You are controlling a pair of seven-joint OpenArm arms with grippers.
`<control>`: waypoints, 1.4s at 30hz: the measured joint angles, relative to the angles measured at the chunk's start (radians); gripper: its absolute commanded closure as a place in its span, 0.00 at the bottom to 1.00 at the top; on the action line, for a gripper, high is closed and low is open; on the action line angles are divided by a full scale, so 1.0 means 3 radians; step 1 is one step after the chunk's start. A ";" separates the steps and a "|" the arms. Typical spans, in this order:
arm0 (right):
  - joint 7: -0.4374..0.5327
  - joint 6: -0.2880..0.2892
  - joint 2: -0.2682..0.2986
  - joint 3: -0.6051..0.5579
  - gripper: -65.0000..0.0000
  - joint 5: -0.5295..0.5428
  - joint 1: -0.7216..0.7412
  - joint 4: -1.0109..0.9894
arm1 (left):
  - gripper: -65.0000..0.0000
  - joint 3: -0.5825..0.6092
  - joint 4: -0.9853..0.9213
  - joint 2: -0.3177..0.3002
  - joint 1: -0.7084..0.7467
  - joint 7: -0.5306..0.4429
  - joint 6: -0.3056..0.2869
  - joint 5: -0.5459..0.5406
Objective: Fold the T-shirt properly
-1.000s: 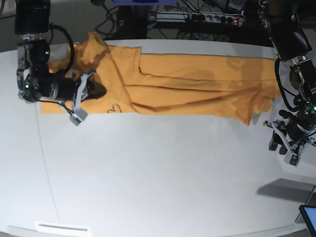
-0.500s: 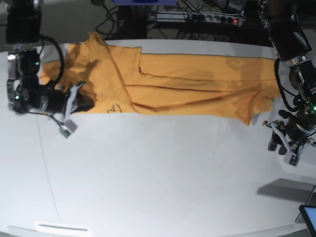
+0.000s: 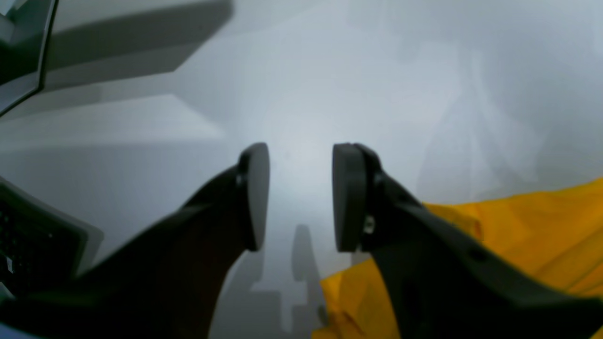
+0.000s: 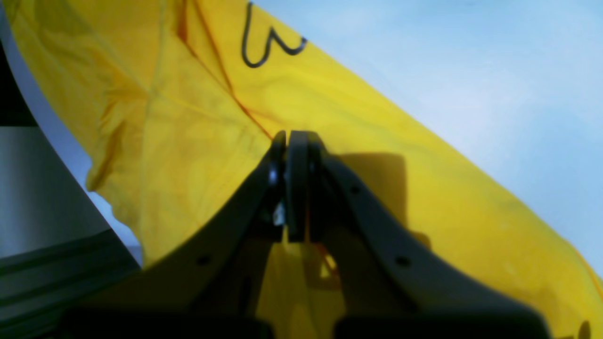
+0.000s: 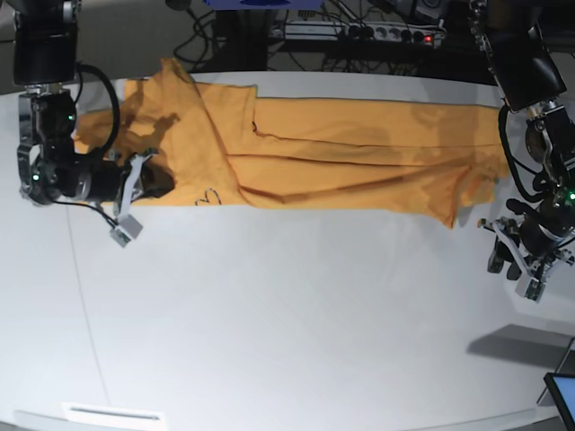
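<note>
Right pincer (image 4: 289,188) is shut tight with nothing clearly pinched between the pads; it hovers over the left end of the T-shirt (image 5: 341,153), near the small dark heart mark (image 5: 208,196), probably placed to take that end for the next fold. Left pincer (image 3: 301,195) stands partly open and empty, over bare bench (image 5: 296,323) just off the shirt's right end, likely waiting its turn. The shirt lies as a long narrow band across the far side of the bench, sides already folded in, so the lengthwise fold looks like what remains.
</note>
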 measured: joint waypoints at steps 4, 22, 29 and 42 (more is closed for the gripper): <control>-0.0006 -0.0001 -0.0106 -0.0001 1.00 0.0004 -0.0072 0.0000 | 0.65 0.0000 -0.0003 0.0001 0.0000 0.0000 0.0000 -0.0003; -0.0183 -0.0014 -0.0200 0.0104 1.00 0.0465 -0.0454 0.0495 | 0.65 0.0000 -0.0009 0.0000 -0.0011 -0.0001 0.0000 -0.0003; -0.0189 -0.0013 -0.0197 0.0113 1.00 0.0441 -0.0582 0.0512 | 0.65 0.0000 -0.0009 0.0001 -0.0008 0.0000 0.0000 -0.0003; -0.0488 -0.0291 -0.0004 0.0622 1.00 0.0436 -0.0600 0.0900 | 0.65 0.0006 -0.0003 0.0000 -0.0005 0.0000 0.0000 -0.0014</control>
